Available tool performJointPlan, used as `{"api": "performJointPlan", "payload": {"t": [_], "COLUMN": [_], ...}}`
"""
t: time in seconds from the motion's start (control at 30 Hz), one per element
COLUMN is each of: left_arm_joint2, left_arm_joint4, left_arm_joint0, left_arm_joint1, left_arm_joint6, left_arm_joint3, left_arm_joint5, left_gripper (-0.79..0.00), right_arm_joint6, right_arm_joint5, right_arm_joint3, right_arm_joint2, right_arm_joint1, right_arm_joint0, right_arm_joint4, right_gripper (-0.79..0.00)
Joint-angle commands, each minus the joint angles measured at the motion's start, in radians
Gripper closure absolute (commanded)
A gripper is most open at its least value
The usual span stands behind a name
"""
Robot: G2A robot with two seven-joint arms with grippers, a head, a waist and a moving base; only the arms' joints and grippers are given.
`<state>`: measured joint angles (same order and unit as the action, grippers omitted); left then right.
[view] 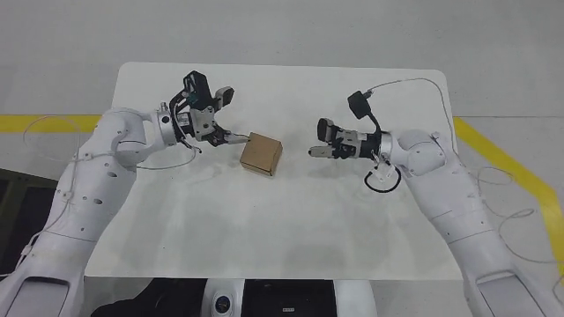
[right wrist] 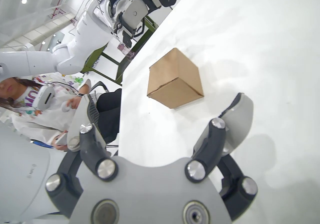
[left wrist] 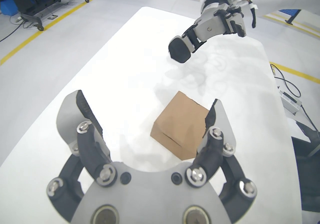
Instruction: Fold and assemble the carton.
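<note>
**Desk:** Where's the carton on your feeds?

**Me:** I've got the carton (view: 262, 153) sitting on the white tabletop (view: 352, 229), about mid-width and between my two arms. It looks like a closed brown cube, resting flat on one face. On the wrist views I can see a thin seam line across one side face.

**Desk:** Is either hand on it?

**Me:** No. My left hand (left wrist: 148, 99) is released and spread wide, with nothing in it. From its wrist camera the carton lies just beyond the tips, toward one side of the gap. From above, that hand's nearer tip is just beside the carton's corner, but the hand is well above the table.

**Desk:** And the right?

**Me:** My right hand (view: 317, 139) is also released and empty. It points at the carton from the opposite side and sits a bit farther off than the left. Its wrist camera looks at the box corner-on, so I see three faces.

**Desk:** Are the top flaps down?

**Me:** From above, the top looks flat and shut.
</note>
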<state>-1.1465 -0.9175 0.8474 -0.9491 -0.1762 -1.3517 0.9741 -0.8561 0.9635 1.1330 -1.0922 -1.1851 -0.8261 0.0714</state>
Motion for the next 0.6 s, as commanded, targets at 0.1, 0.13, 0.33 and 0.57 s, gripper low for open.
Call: {"api": "performJointPlan", "payload": {"t": [0.1, 0.13, 0.33, 0.57], "left_arm_joint2": [-0.037, -0.043, -0.066, -0.106], "left_arm_joint4": [0.043, 0.051, 0.114, 0.109], "left_arm_joint0": [-0.024, -0.029, -0.063, -0.09], "left_arm_joint1": [0.003, 0.004, 0.003, 0.009], "left_arm_joint6": [-0.023, -0.024, -0.05, -0.046], "left_arm_joint3": [0.021, 0.028, 0.082, 0.106], "left_arm_joint5": [-0.055, -0.064, -0.107, -0.143], "left_gripper": [-0.785, -0.785, -0.785, -0.785], "right_arm_joint6": [0.193, 0.242, 0.484, 0.716], "right_arm_joint5": [0.049, 0.049, 0.01, -0.119], "right_arm_joint3": [0.038, 0.054, 0.16, 0.287], "right_arm_joint2": [-0.114, -0.141, -0.269, -0.364], "right_arm_joint1": [0.019, 0.023, 0.038, 0.048], "right_arm_joint0": [-0.025, -0.039, -0.119, -0.201], "right_arm_joint4": [0.204, 0.255, 0.541, 0.797], "right_gripper": [-0.785, -0.785, -0.785, -0.785]}}
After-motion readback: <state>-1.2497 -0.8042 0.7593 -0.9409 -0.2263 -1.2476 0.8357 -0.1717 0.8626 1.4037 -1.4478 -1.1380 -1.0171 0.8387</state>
